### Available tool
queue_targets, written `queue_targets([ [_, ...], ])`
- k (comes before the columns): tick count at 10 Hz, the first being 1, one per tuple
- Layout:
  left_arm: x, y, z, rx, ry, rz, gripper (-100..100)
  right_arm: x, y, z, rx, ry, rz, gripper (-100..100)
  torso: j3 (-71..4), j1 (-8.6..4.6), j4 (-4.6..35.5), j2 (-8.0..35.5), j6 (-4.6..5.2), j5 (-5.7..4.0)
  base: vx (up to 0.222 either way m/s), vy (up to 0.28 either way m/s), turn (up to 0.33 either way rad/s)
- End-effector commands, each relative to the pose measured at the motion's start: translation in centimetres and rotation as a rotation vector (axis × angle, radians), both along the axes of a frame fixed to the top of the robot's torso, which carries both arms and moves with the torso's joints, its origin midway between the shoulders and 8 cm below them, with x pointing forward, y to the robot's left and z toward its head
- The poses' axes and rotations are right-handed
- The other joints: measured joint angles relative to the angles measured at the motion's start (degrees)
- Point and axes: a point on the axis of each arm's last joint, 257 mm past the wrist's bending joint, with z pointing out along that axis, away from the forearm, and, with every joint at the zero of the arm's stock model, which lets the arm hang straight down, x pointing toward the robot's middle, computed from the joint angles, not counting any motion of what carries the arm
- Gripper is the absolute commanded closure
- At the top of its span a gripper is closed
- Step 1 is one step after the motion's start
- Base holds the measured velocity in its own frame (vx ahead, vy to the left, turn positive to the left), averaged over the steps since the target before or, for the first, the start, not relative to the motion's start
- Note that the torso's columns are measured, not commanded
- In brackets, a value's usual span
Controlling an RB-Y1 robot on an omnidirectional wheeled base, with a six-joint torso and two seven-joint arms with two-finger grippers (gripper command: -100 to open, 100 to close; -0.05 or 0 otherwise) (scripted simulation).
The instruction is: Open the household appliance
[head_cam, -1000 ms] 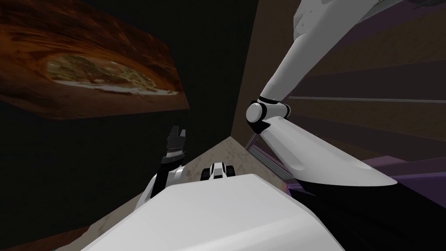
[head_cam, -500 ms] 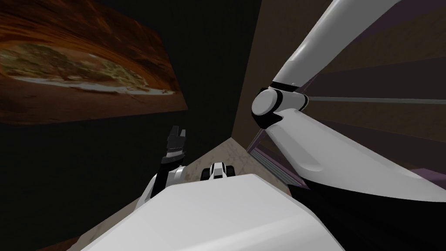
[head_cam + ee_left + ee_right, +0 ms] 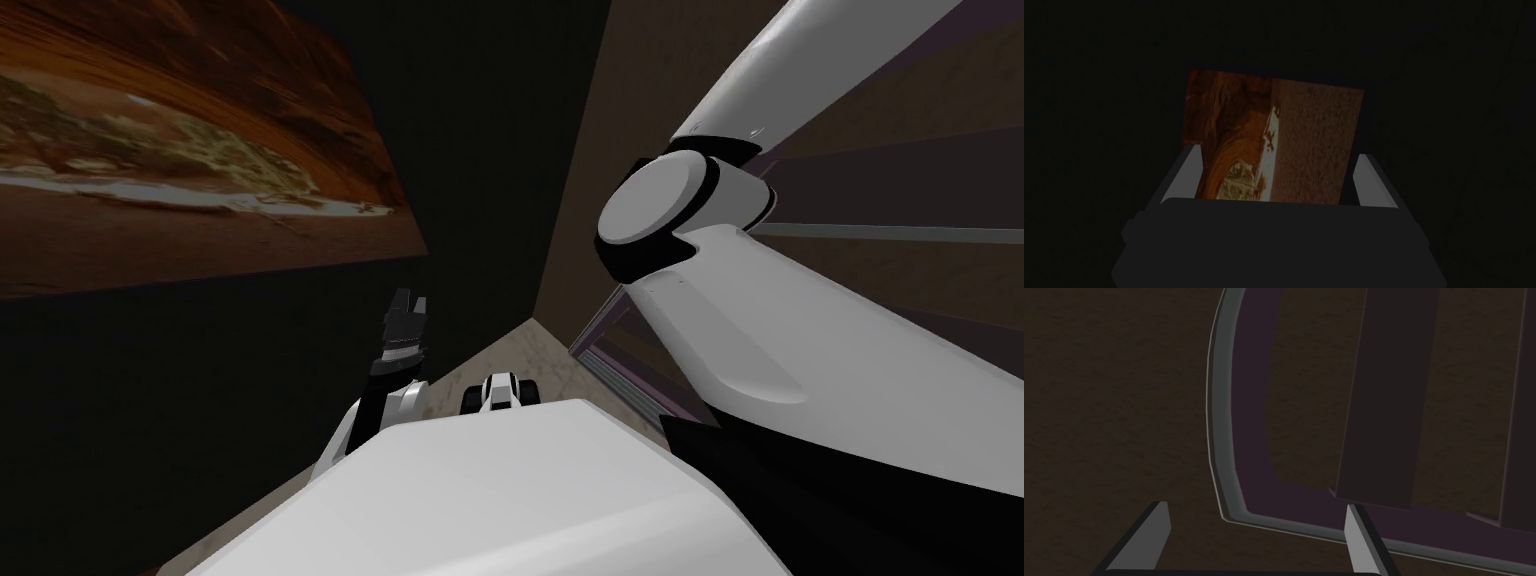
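The appliance [image 3: 622, 352] stands low at my right, a dark purple body with a thin grey rim, against a brown wall. In the right wrist view its curved grey rim [image 3: 1216, 438] and purple frame sit just beyond my right gripper [image 3: 1256, 538]. That gripper is open and holds nothing, and a dark upright bar [image 3: 1389, 388] of the appliance rises past one fingertip. My right elbow [image 3: 655, 212] is raised high at the right. My left gripper [image 3: 407, 300] hangs low in front of my chest, open and holding nothing.
A dark wall with a large orange-brown picture [image 3: 180, 170] closes off the left. A brown wall [image 3: 600, 110] meets it in a corner straight ahead. A narrow strip of pale marbled floor [image 3: 520, 345] runs between them toward the corner.
My right elbow and forearm have swung up, to the right and nearer the head camera. The wall picture has slid in the view, but my head has not turned. The left arm is still.
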Motion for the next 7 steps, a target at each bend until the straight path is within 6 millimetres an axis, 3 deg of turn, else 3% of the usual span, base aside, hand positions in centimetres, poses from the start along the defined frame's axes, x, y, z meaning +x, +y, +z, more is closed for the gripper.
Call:
queue_targets([
  [1, 0.0, 0.0, 0.0, 0.000, 0.000, 0.000, 0, -0.4, -0.5, 0.3, 0.002, 0.002, -0.002, -100, 0.0, 0.03, 0.0, -0.1, 0.00, 0.00, 0.050, 0.003, 0.000],
  [3, 0.0, 0.0, 0.0, 0.000, 0.000, 0.000, 0, -0.9, -0.5, 0.7, 0.001, 0.002, 0.000, -100, 0.0, -0.07, 0.0, 0.0, 0.02, -0.01, 0.053, -0.038, -0.026],
  [7, 0.0, 0.0, 0.0, 0.000, 0.000, 0.000, 0, -3.6, -0.5, 3.3, -0.005, 0.004, 0.007, -100, -0.1, 0.16, 0.0, -0.1, -0.01, 0.06, 0.065, 0.007, -0.019],
])
